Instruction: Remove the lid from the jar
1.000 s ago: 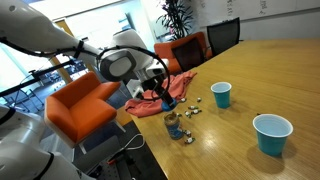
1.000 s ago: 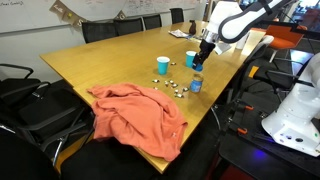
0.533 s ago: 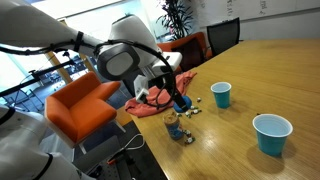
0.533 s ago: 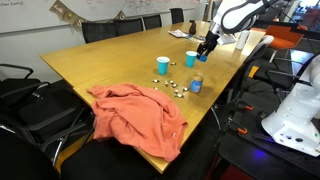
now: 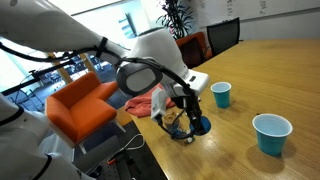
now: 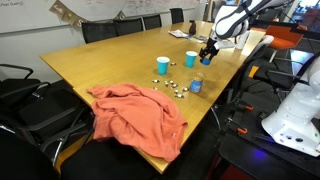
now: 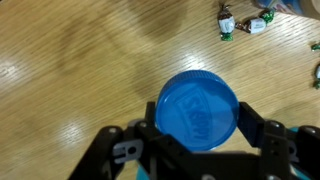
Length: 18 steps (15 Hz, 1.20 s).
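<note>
My gripper point(image 7: 203, 128) is shut on the round blue lid point(image 7: 197, 108), which fills the middle of the wrist view above bare wood. The jar's edge shows in the top right corner of that view. In an exterior view the gripper point(image 6: 208, 49) hangs above the table edge, up and apart from the small clear jar point(image 6: 196, 85) with dark contents, which stands upright with its top bare. In an exterior view the gripper point(image 5: 196, 112) holds the blue lid point(image 5: 200, 126) well above the table, apart from the jar point(image 5: 176, 121), which it partly hides.
Two teal cups point(image 6: 163, 65) point(image 6: 191, 58) stand behind the jar, also shown in an exterior view point(image 5: 221, 94) point(image 5: 272, 133). Small wrapped sweets point(image 7: 240, 22) lie scattered by the jar. An orange cloth point(image 6: 135, 115) lies at the table's near corner. The table edge point(image 6: 215, 100) is close.
The gripper has moved away from the jar with the blue lid in it. The jar stays on the table without its lid.
</note>
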Each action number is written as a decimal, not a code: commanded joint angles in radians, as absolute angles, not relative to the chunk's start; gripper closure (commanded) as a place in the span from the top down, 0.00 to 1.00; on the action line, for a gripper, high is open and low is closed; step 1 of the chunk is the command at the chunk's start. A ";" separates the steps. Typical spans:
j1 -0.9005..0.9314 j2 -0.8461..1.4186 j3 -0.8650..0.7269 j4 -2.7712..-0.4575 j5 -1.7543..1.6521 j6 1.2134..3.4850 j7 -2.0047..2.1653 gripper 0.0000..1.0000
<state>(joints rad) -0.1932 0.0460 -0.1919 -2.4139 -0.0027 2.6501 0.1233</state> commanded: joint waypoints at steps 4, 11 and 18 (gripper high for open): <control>-0.197 0.260 -0.214 -2.292 0.029 2.643 0.175 0.54; -0.199 0.360 -0.227 -2.230 0.041 2.634 0.180 0.96; -0.223 0.143 -0.192 -2.288 0.082 2.521 0.059 1.00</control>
